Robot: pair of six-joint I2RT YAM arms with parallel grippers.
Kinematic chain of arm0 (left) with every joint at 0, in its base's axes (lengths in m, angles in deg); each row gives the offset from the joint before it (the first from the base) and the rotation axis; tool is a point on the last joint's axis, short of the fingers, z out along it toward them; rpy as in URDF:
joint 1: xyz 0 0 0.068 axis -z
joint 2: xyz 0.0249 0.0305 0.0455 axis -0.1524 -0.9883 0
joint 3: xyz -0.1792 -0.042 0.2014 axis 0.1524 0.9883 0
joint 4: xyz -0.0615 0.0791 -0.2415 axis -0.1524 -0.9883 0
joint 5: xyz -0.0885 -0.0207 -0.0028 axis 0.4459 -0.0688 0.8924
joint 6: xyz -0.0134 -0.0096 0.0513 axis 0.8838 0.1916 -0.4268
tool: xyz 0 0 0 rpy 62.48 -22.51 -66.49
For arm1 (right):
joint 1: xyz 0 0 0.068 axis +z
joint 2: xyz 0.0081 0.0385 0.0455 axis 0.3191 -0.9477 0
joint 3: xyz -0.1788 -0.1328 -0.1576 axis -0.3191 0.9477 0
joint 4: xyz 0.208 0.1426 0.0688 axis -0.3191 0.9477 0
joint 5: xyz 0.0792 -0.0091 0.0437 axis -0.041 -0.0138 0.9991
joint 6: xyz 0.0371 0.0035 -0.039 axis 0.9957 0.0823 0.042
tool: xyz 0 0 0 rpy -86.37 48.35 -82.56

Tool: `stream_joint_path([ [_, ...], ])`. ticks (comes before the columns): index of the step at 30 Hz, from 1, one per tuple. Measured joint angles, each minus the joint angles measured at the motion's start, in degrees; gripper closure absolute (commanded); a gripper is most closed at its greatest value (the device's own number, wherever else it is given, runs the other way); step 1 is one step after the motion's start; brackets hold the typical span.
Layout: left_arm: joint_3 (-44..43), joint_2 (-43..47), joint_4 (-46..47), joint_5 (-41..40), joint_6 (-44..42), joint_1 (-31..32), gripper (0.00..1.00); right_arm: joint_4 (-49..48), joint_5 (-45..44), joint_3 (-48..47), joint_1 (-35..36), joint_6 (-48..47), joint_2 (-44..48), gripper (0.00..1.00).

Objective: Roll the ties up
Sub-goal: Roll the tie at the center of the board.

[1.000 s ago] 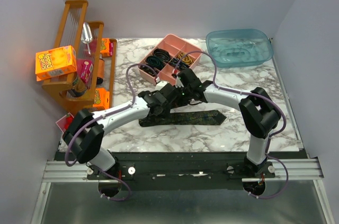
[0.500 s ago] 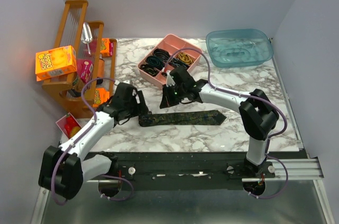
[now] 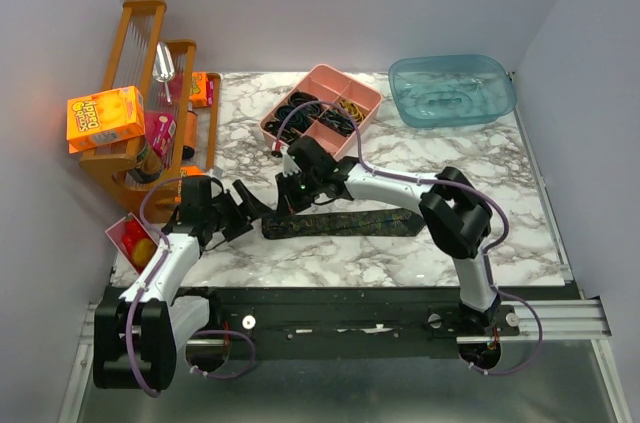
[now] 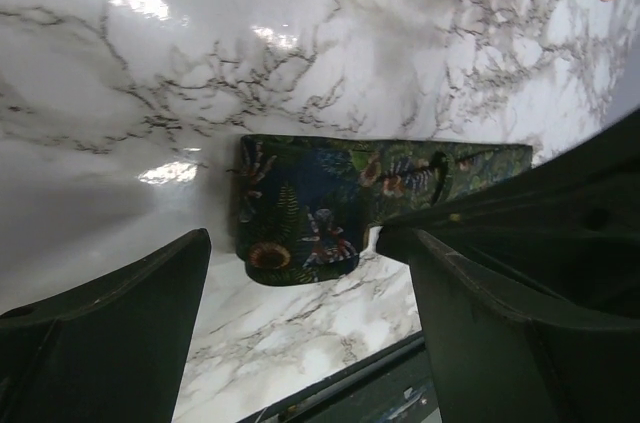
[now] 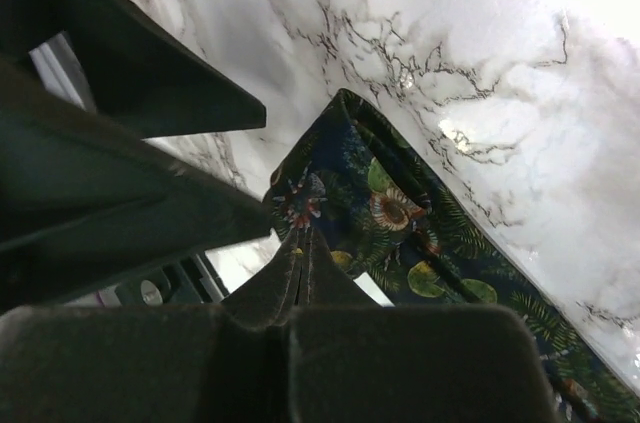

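Marble-patterned white tabletop (image 3: 400,258), overhead view: you have one long dark floral-print fabric necktie (image 3: 345,224) lying flat across the centre of the frame. Its pointed wide end is toward the right and its blunt end toward the left. Your right gripper (image 3: 293,201) is clenched, tips together, at the tie's left end. Its wrist view puts the tips over the fabric; whether they pinch it cannot be told. Your left gripper (image 3: 247,206) is spread wide and holds nothing, sitting just left of that same end. In its wrist view the blunt end shows through the gap between the two fingers.
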State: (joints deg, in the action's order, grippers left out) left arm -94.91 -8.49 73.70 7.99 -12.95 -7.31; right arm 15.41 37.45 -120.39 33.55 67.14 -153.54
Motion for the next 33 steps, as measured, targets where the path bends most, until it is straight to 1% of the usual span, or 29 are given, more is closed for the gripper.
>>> stream_joint_path([
  [5,0.0,0.0,2.1,2.2,0.3,0.0,0.11,0.5,0.0,-0.2,0.1,0.0,-2.1,0.99],
  [11,0.1,-0.1,3.1,2.6,0.4,-0.2,0.11,0.8,0.0,0.0,0.1,0.0,-2.4,0.99],
  [19,1.6,-0.4,4.3,2.5,1.0,-0.2,0.14,-0.7,-0.3,5.2,0.0,0.2,-1.9,0.99],
  [24,4.0,-0.9,6.1,2.4,1.6,0.7,0.16,-1.4,-0.4,6.2,0.0,0.5,-1.5,0.99],
  [27,5.0,-1.0,7.9,2.5,2.0,2.2,0.19,-1.6,-0.5,6.2,0.1,0.5,-1.5,0.99],
  [28,5.6,-1.0,8.8,2.5,2.3,2.6,0.23,-1.6,-0.5,6.2,0.1,0.5,-1.5,0.99],
  [30,6.7,-1.1,10.4,2.5,2.9,3.4,0.26,-1.7,-0.6,6.3,0.1,0.5,-1.5,0.99],
  [31,7.3,-1.3,11.4,2.5,3.1,3.9,0.29,-1.7,-0.6,6.3,0.1,0.5,-1.4,0.99],
  [33,8.0,-1.6,12.8,2.5,3.6,4.7,0.30,-1.7,-0.8,6.4,0.1,0.5,-1.4,0.99],
])
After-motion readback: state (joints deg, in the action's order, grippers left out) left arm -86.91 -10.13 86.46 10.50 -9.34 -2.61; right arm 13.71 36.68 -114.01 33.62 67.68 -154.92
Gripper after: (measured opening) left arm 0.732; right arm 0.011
